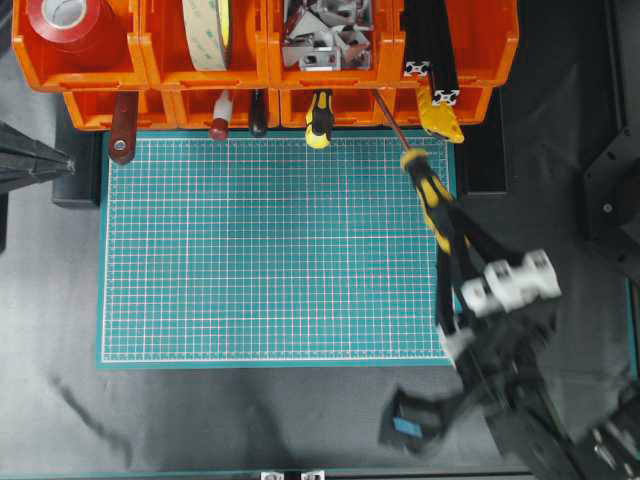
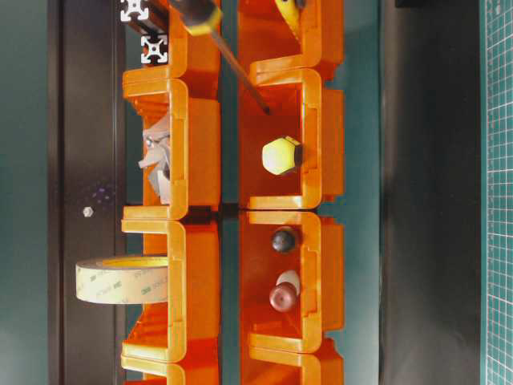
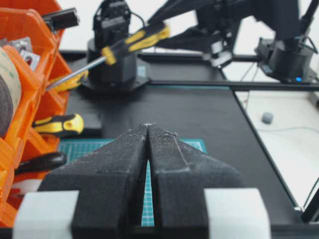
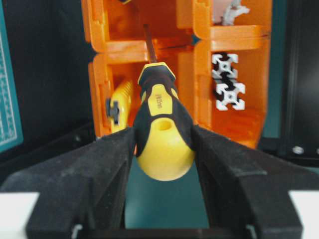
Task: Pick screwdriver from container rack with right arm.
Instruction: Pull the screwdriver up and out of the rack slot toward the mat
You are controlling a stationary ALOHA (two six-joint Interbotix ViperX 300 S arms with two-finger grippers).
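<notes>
Along the top edge of the green mat (image 1: 270, 250) sits the container rack (image 1: 150, 70), wider than the mat. Going left to right across it: red tape (image 1: 68, 22), a tan tape roll (image 1: 207, 32), red-handled tools (image 1: 221, 115), a stubby yellow-and-black tool (image 1: 319, 117), metal brackets (image 1: 322, 38), aluminium extrusions (image 1: 432, 45). My left gripper (image 3: 148, 130) hangs just left of the mat, fingers pressed together with nothing between them. Further right, my right gripper (image 4: 162, 149) clamps the screwdriver (image 1: 428, 192) by its handle, one finger (image 4: 107, 159) on each side. It lies tilted, handle over the mat's right edge, shaft tip reaching into the lower row of bins.
</notes>
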